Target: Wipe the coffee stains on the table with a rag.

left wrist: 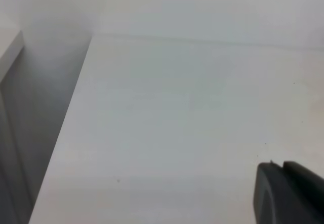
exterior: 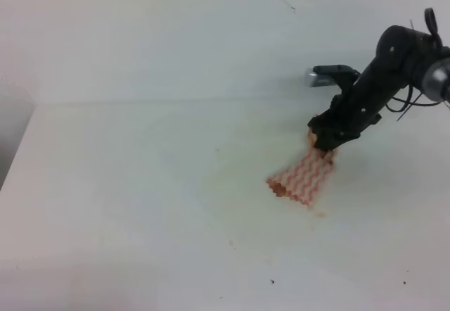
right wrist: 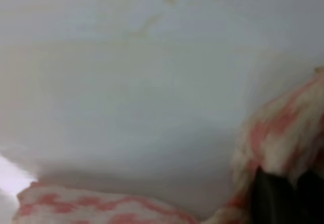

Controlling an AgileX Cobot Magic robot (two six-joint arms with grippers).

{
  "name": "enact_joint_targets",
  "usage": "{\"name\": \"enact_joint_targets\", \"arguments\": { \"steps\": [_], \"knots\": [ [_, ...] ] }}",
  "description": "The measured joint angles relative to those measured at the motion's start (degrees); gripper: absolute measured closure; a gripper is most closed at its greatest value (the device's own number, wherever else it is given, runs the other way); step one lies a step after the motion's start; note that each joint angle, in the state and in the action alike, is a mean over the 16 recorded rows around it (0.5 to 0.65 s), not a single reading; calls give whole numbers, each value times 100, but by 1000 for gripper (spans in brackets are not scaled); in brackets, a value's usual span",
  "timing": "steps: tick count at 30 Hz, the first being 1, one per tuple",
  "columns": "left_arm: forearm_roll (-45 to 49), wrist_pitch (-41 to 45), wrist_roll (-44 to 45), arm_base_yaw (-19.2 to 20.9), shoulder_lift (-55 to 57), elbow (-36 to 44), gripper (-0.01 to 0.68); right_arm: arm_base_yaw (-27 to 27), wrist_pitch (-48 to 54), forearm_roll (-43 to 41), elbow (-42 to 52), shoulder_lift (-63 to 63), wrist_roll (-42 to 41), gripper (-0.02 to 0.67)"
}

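Observation:
The rag (exterior: 304, 176), pink-red and white zigzag, hangs tilted from my right gripper (exterior: 324, 142), which is shut on its upper corner; its lower edge lies on the white table (exterior: 126, 191). The right wrist view shows rag folds (right wrist: 283, 127) bunched around the dark fingers (right wrist: 276, 196). The coffee stains (exterior: 235, 188) show only as a faint yellowish film left of the rag, with pale streaks (right wrist: 147, 27) in the right wrist view. Only a dark part of my left gripper (left wrist: 288, 193) shows, low in the left wrist view, over bare table.
An orange drop (exterior: 320, 214) lies just below the rag. Tiny dark specks (exterior: 273, 281) dot the front of the table. The table's left edge (left wrist: 71, 117) drops into a grey gap. A white wall (exterior: 176, 36) rises behind the table.

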Motion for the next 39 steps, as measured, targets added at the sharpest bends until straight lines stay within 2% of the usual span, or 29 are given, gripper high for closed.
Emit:
{"name": "enact_joint_targets", "arguments": {
  "steps": [9, 17, 30, 39],
  "knots": [
    [0, 0, 0, -1, -10, 0, 675, -238, 183, 211, 1, -661, -582, 623],
    [0, 1, 0, 0, 1, 0, 675, -279, 120, -24, 254, -1627, -1051, 623],
    [0, 20, 0, 0, 6, 0, 675, -301, -187, -130, 1104, -2450, -1118, 620],
    [0, 30, 0, -1, -3, 0, 675, -383, -322, 363, 1664, -2753, -1191, 630]
  ]
}}
